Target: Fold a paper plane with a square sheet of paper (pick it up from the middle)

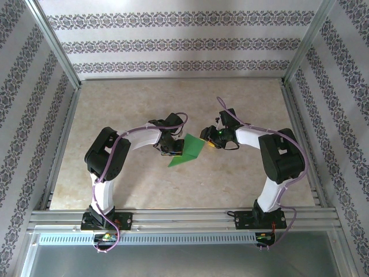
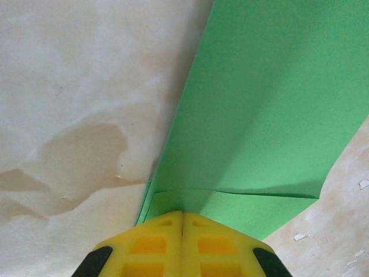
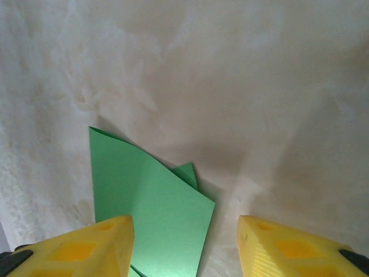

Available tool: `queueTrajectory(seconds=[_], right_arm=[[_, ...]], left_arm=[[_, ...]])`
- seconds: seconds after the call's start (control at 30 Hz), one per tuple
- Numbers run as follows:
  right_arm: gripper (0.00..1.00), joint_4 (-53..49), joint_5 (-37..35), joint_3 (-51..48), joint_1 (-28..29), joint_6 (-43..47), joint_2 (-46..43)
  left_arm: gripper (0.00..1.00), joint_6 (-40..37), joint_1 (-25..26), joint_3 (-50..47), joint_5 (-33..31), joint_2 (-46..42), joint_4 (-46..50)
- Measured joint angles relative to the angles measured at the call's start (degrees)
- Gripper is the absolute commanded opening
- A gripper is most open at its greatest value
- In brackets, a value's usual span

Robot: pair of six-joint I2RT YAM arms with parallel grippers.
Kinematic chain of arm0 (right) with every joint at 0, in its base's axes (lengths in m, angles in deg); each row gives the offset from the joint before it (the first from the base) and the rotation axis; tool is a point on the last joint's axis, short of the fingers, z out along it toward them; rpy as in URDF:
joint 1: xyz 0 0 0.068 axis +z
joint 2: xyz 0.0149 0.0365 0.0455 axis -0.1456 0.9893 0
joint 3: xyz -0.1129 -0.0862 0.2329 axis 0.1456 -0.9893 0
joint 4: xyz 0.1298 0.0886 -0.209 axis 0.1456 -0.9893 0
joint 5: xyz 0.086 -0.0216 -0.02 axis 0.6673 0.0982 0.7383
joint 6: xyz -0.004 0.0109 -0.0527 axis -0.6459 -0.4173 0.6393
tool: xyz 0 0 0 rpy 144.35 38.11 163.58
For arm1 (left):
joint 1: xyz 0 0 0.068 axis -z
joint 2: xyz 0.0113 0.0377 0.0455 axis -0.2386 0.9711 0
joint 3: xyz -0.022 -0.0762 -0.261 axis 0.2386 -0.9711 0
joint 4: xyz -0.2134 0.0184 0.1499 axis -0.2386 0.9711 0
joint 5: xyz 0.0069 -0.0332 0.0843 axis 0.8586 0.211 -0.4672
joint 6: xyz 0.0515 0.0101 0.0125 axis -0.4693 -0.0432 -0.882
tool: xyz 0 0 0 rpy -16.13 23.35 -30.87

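Firmly the left claw (image 2: 182,216) pinches the green paper (image 2: 265,104), which reaches into the half-open right claw (image 3: 184,224).

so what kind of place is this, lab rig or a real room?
Looks like a purpose-built robot test cell, not a real room: aluminium frame posts framing patterned wall panels, a marbled tabletop, and the left arm and right arm bolted to a rail at its near edge.
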Motion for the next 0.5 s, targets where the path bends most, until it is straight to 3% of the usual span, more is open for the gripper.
queueTrajectory(seconds=[0.5], right_arm=[[0.41,-1.3,1.0,2.5,1.1,1.0,2.8]], left_arm=[[0.02,0.0,0.0,0.3,0.0,0.2,0.4]])
